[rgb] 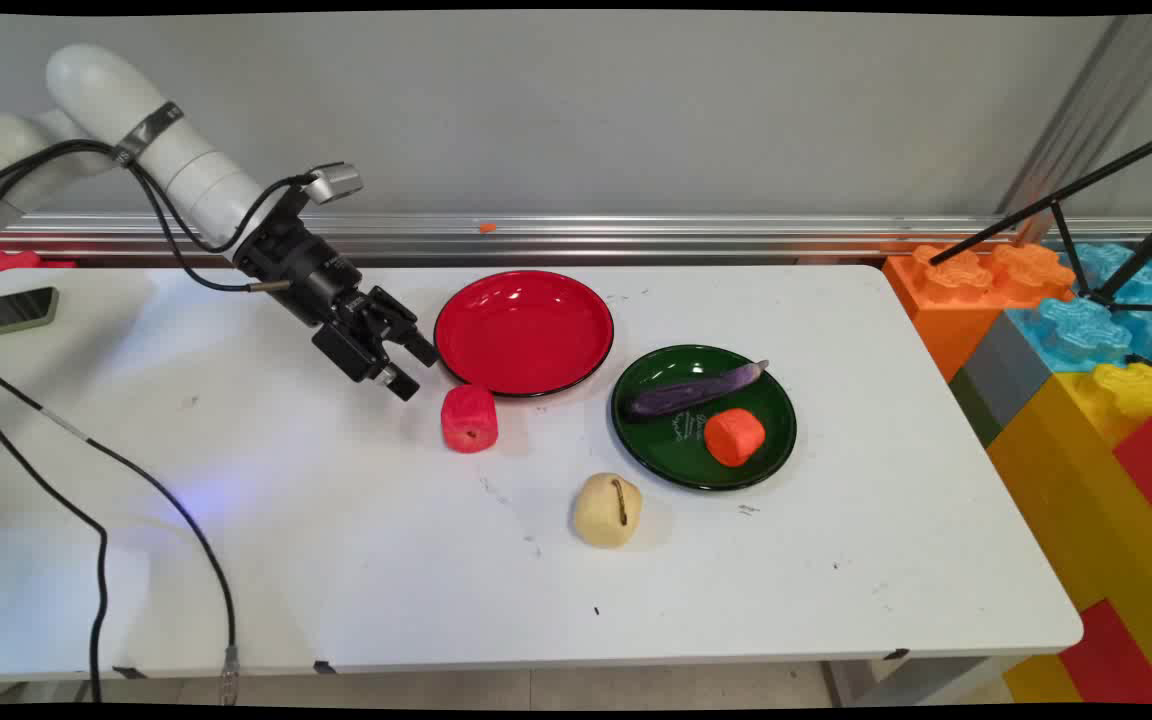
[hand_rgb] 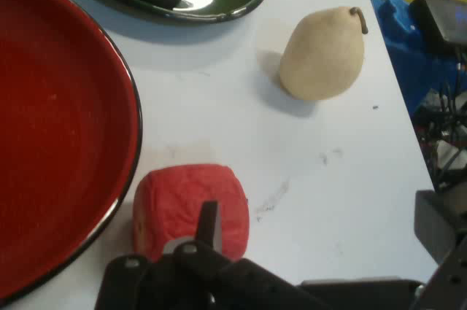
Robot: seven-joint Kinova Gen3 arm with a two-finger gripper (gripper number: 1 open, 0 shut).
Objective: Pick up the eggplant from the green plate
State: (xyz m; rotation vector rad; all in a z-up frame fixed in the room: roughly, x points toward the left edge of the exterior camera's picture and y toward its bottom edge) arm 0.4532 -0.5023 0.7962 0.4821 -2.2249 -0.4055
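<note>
My black gripper [rgb: 416,368] hangs open well above the table, tilted down to the right. A red blocky toy fruit [rgb: 469,418] lies just right of and below it, nothing between the fingers. In the hand view the red fruit [hand_rgb: 182,204] sits right behind the left finger [hand_rgb: 209,221], off the gap's centre. The empty red plate [rgb: 524,332] touches or nearly touches the fruit from behind. A pale pear [rgb: 607,510] with a brown stem lies nearer the table's front.
A dark green plate [rgb: 661,455] to the right holds a purple eggplant [rgb: 693,391] and an orange fruit [rgb: 734,436]. A phone [rgb: 11,311] lies at the far left. Black cables [rgb: 101,540] trail over the left side. Big toy bricks [rgb: 1086,360] stand past the right edge.
</note>
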